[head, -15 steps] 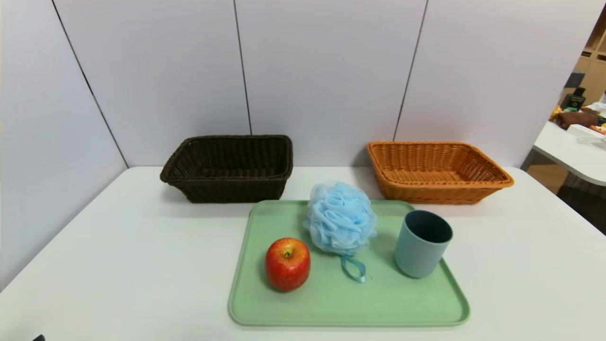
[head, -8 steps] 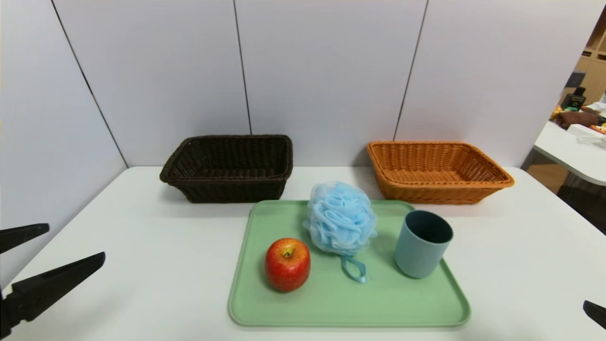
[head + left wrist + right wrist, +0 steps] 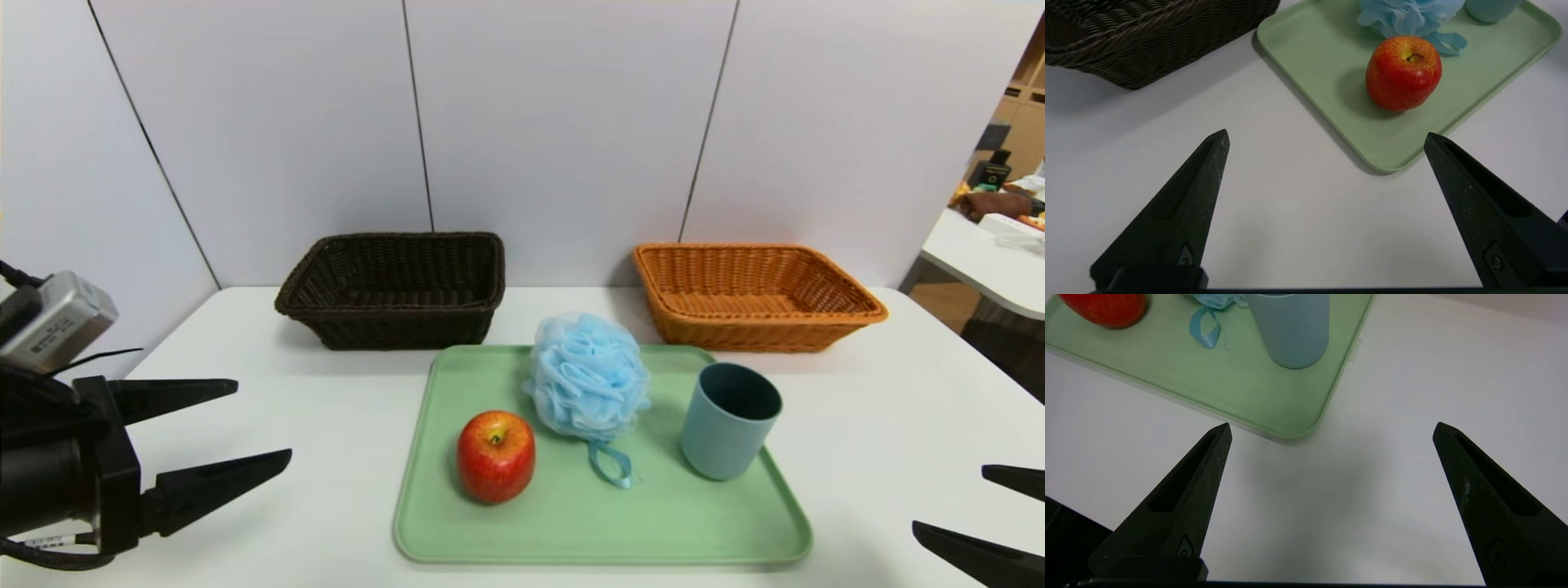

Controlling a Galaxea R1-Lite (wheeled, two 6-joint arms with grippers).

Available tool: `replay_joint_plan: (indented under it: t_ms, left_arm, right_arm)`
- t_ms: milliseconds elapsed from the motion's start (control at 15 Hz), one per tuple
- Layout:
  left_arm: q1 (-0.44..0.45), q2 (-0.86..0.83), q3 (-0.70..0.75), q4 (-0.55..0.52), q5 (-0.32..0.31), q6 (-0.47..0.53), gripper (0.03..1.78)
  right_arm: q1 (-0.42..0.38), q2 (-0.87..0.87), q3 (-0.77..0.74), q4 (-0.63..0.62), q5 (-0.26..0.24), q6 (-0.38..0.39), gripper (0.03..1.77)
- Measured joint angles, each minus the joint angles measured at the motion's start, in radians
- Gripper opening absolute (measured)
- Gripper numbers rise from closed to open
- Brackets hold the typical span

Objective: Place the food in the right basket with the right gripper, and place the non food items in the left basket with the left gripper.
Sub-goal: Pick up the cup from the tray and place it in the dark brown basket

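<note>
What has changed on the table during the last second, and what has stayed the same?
Both arms came into the head view. The left gripper advanced from the left edge toward the green plastic tray, fingers open. The right gripper entered at the lower right, also open. Nothing was grasped. The red apple, blue mesh bath sponge, blue-grey cup and both wicker baskets did not move.

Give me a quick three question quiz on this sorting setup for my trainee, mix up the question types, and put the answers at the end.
1. True or false: the apple already lies in the orange basket.
2. Which thing on the green tray stands nearest the right gripper? A) apple B) blue bath pouf C) blue cup
3. Fill in: the left gripper hovers over the white table with its jaws ____.

Key: 1 false, it sits on the tray; 2 C; 3 open.
</note>
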Motion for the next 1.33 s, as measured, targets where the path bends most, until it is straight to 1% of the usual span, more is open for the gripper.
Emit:
replay_joint_plan:
  t_ms: [133,267,333,400,533,733,1000,1333]
  left_arm:
    - [0.0,0.043,0.03,-0.028,-0.085,0.051,1.69]
    - [0.0,0.084,0.061,-0.072,-0.167,0.065,1.69]
    - [-0.001,0.101,0.077,-0.107,-0.192,0.067,1.69]
    - [-0.005,0.117,0.091,-0.138,-0.203,0.068,1.69]
    - [-0.022,0.148,0.11,-0.191,-0.208,0.068,1.69]
    - [-0.046,0.178,0.117,-0.2,-0.211,0.07,1.69]
    - [-0.053,0.195,0.115,-0.202,-0.209,0.071,1.69]
    - [-0.053,0.209,0.115,-0.202,-0.206,0.068,1.69]
  right_arm:
    - [0.021,0.041,0.047,-0.1,0.004,-0.001,1.7]
    - [0.038,0.08,0.108,-0.221,0.004,-0.002,1.7]
    - [0.047,0.1,0.138,-0.284,0.004,-0.002,1.7]
    - [0.054,0.12,0.161,-0.334,0.004,-0.001,1.7]
    - [0.074,0.164,0.191,-0.407,0.005,0.002,1.7]
    - [0.107,0.233,0.222,-0.529,0.005,0.003,1.7]
    - [0.148,0.354,0.264,-0.745,0.002,0.002,1.7]
    - [0.183,0.528,0.336,-1.045,-0.006,-0.001,1.7]
